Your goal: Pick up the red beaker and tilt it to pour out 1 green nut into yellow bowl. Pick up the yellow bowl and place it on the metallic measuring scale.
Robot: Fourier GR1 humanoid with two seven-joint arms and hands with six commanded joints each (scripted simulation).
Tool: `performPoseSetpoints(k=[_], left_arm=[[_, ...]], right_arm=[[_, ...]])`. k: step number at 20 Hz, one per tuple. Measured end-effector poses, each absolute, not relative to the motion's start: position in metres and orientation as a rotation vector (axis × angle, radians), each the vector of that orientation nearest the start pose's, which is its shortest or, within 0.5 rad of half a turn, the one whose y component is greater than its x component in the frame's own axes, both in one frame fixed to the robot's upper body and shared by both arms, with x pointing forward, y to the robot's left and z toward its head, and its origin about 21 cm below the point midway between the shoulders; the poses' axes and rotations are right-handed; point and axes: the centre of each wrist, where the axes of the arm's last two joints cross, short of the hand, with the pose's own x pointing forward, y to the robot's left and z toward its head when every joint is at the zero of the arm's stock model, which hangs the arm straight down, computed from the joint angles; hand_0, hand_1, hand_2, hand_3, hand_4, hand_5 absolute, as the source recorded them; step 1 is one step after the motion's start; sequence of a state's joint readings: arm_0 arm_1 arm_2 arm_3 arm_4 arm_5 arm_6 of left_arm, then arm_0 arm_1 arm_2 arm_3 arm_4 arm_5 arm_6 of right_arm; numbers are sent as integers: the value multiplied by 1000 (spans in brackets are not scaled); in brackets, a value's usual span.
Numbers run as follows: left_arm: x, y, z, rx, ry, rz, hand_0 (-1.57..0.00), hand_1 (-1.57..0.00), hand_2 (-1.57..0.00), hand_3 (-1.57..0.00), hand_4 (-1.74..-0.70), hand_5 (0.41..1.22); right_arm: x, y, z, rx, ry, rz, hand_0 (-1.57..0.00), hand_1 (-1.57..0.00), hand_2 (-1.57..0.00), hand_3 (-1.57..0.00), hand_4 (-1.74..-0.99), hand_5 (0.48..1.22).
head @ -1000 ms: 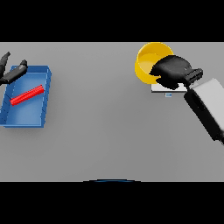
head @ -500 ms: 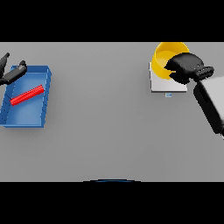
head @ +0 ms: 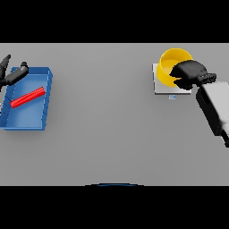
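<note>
Far left, the left hand (head: 12,75) sits at the edge of the view with its fingers spread and straight, hovering by the top corner of the blue tray (head: 47,100). Part of that hand is cut off by the frame, so I can't say whether it's touching the tray rim or just beside it. Inside the tray lies the red beaker (head: 27,97), on its side at a slant. It honestly looks more like a flat red bar from up here, and I can't see any green nut anywhere, in the tray or out.

Over on the right, the yellow bowl (head: 171,65) is on or just over the metallic measuring scale (head: 161,87), with the right hand (head: 191,74) curled over its near-right rim. The fingers hide that side of the bowl, so I can't tell if the base is flat on the plate, or if the nut is inside.

What could go wrong: the bowl sits toward the back of the scale, not centred. If the fingers let go while it's tilted or partly off the plate, I'd guess it rocks or slides onto the table (head: 107,134). Pulling the hand away could also drag the rim along.
</note>
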State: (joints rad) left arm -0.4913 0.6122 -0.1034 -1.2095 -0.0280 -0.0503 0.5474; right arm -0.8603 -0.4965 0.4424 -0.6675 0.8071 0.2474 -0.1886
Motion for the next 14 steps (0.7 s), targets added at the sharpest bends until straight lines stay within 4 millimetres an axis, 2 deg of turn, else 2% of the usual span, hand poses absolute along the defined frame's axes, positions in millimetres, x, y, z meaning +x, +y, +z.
performPoseSetpoints(k=[1, 2, 3, 4, 5, 7, 10, 12, 14], left_arm=[[360, 335, 117, 565, -1086, -425, 1, 1, 1, 1, -844, 783], [360, 332, 115, 560, -1095, -430, 1, 1, 1, 1, -842, 780], [362, 334, 120, 572, -1094, -429, 1, 1, 1, 1, -838, 779], [360, 335, 119, 568, -1091, -431, 1, 1, 1, 1, -836, 775], [361, 335, 119, 561, -1090, -435, 1, 1, 1, 1, -837, 773], [355, 334, 117, 555, -1097, -440, 1, 1, 1, 1, -834, 771], [355, 336, 116, 545, -1095, -427, 1, 1, 1, 1, -840, 764], [354, 336, 116, 542, -1102, -431, 1, 1, 1, 1, -831, 754], [356, 336, 117, 554, -1092, -432, 1, 1, 1, 1, -834, 750]], right_arm=[[430, -268, 82, -726, -1089, 1644, -1571, -1571, -1374, -1448, -1741, 1221], [431, -270, 83, -724, -1091, 1642, -1571, -1571, -1404, -1376, -1741, 1221], [430, -270, 80, -722, -1085, 1635, -1565, -1496, -1437, -1249, -1741, 1221], [431, -271, 83, -716, -1092, 1635, -1558, -1428, -1343, -1110, -1682, 1221], [431, -271, 82, -710, -1084, 1636, -1471, -1285, -1178, -959, -1632, 1145], [431, -273, 84, -698, -1078, 1617, -1147, -958, -848, -688, -1559, 1014], [430, -271, 82, -655, -1069, 1579, -605, -556, -470, -391, -1496, 890], [431, -276, 84, -652, -1050, 1569, -387, -380, -300, -258, -1476, 847], [431, -273, 82, -653, -1047, 1579, -247, -243, -192, -164, -1448, 824]])
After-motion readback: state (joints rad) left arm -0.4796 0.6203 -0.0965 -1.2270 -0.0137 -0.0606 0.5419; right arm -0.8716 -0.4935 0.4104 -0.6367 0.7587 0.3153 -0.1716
